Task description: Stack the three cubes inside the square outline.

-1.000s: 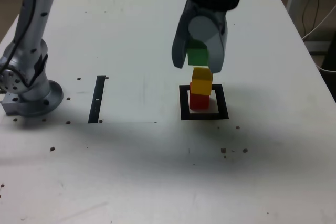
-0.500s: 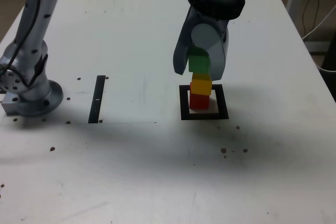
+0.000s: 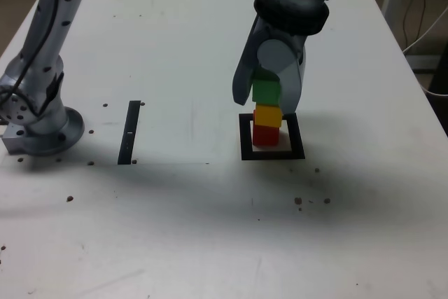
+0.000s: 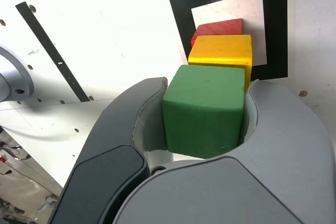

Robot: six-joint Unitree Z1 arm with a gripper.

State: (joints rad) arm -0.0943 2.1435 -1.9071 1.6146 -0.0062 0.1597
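Here the gripper (image 3: 268, 99) clamps a matte green cube (image 3: 266, 91) atop yellow cube (image 3: 268, 115).

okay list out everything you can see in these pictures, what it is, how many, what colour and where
red cube: 1, red, on the white centre of the square outline, bottom of the stack
yellow cube: 1, yellow, on the red cube
green cube: 1, green, directly above the yellow cube, between the jaws; contact with the yellow cube cannot be told
square outline: 1, black tape with white centre, toward the exterior view's right on the table
black strip: 1, black, narrow and straight, to the exterior view's left of the outline
table: 1, white, with small dark specks
cables: a few, off the table at the exterior view's right edge
arm base: 1, silver-grey, at the exterior view's left
gripper: 1, grey, jaws closed on the green cube
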